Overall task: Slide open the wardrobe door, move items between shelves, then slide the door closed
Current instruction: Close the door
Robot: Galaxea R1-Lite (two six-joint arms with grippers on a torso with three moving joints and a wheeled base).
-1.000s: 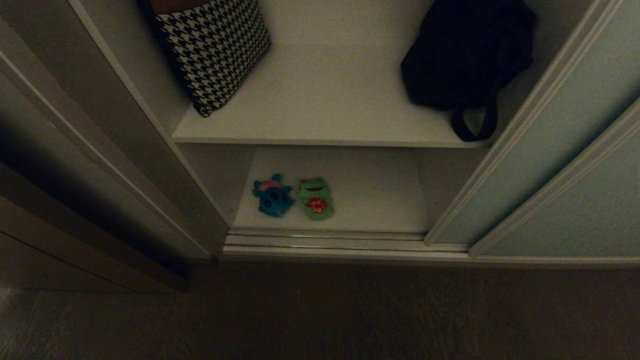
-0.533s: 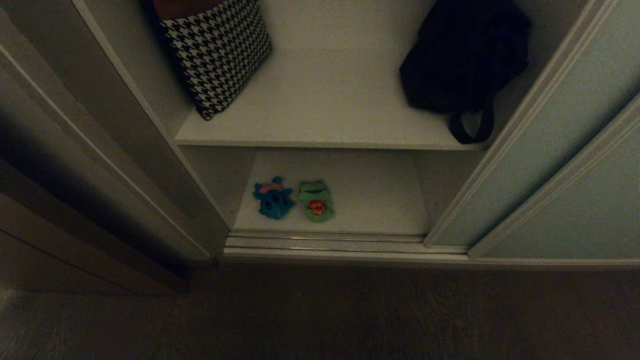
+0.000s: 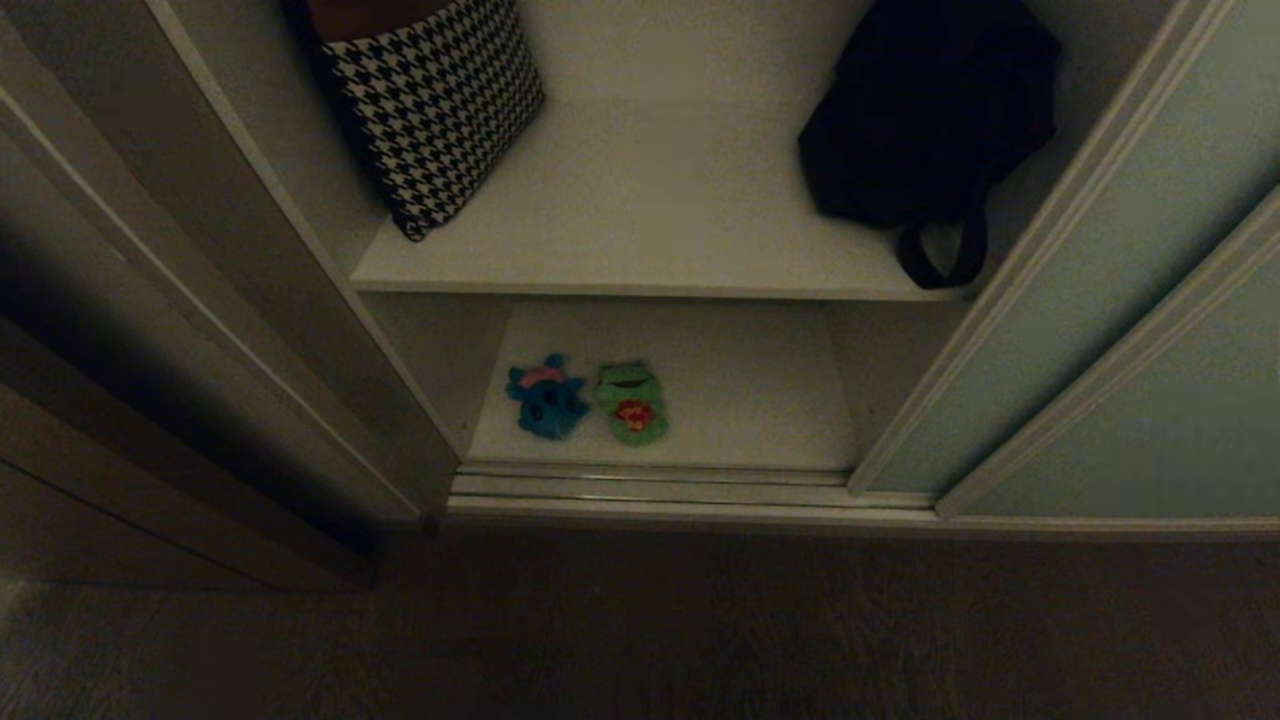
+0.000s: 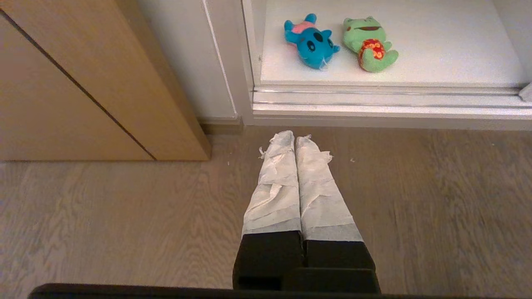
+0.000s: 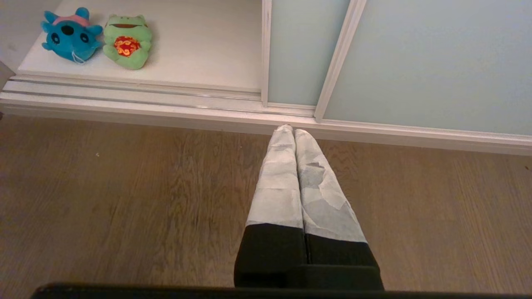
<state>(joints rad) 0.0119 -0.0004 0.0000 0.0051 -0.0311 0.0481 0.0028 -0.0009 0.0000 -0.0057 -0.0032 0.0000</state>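
Head view: the wardrobe stands open, with the sliding wardrobe door pushed to the right side and overlapping a second pale panel in front of it. The upper shelf carries a houndstooth cushion leaning at its left edge and a black bag at its right edge, one strap hanging over the front edge. The lower shelf carries the two toys side by side near its front left corner: the blue toy on the left, the green toy just beside it on the right. Door tracks run along the front edge, and dark wood floor lies before them. Neither arm appears in this view.

Left wrist view: the left gripper hangs over the floor, short of the tracks, its two cloth-wrapped fingers pressed together and holding nothing. The blue toy and the green toy lie on their backs on the lower shelf, close to its front edge, well apart from the fingertips. A light brown wooden panel stands beside the wardrobe's white side wall.

Right wrist view: the right gripper hangs over the floor with its tips near the base of the tracks, its wrapped fingers also pressed together and empty. The sliding wardrobe door and the second panel stand beyond it. The blue toy and the green toy lie near the front left corner of the lower shelf.
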